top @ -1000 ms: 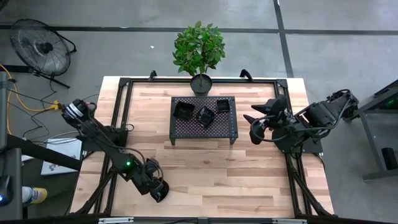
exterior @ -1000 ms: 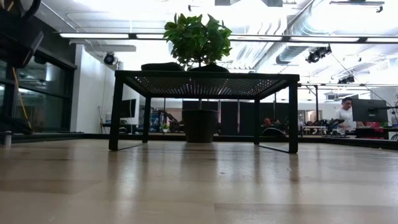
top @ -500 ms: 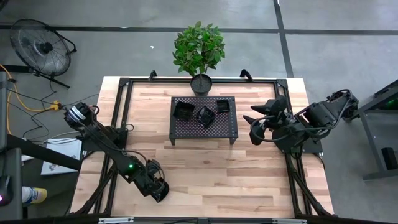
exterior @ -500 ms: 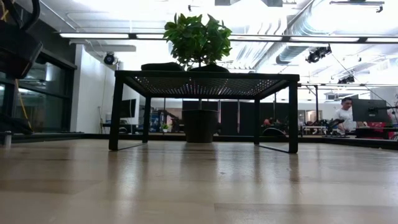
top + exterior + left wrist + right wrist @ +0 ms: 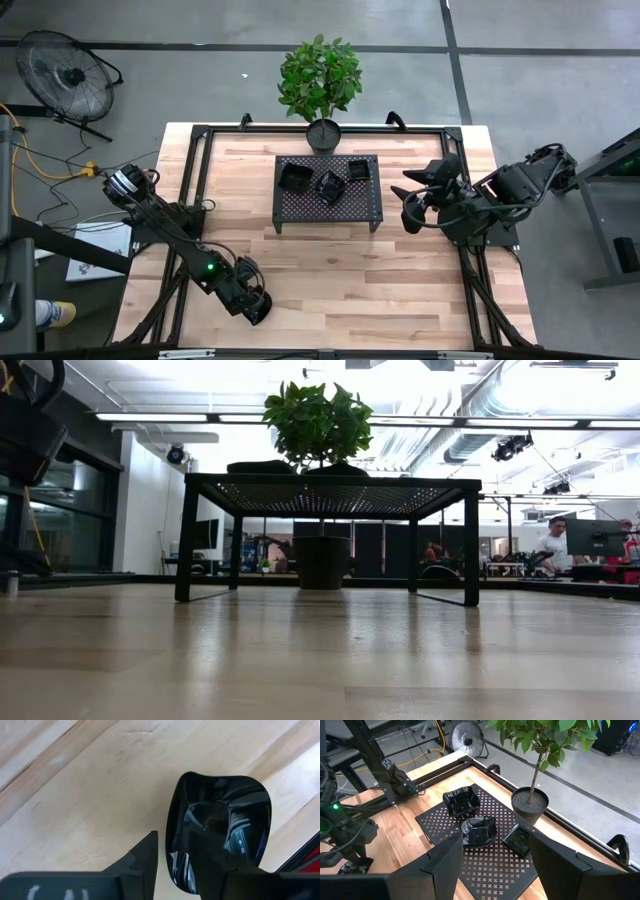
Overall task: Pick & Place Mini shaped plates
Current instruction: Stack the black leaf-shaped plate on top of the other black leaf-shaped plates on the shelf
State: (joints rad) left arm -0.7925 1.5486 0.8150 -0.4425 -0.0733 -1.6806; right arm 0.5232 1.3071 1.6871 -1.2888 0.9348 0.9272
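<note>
Glossy black, with a rounded, softly wavy rim, a small plate (image 5: pixel 220 825) sat on the pale wood table (image 5: pixel 330 275) near its front left, and the left end effector (image 5: pixel 256 306) was closing on its edge: one dark finger (image 5: pixel 142 857) outside the rim, the other inside the shiny bowl. The wood beneath showed long straight grain and a few faint scratches.

Three more plates rested on the rack (image 5: pixel 328 205), a low black metal stand with a perforated top and thin square legs, set toward the back middle of the table. A square plate (image 5: pixel 294 177) with upturned wavy sides lay at the rack's left, a crumpled-looking plate (image 5: pixel 330 185) in the middle, and a flat square plate (image 5: pixel 358 170) at the right rear; all three sat close but apart.

The right end effector (image 5: pixel 412 205) hovered to the right of the rack, its angular fingers (image 5: pixel 437 865) spread wide and holding nothing.

Behind the rack stood a round pot (image 5: pixel 323 134) with a leafy green plant (image 5: pixel 320 77).
</note>
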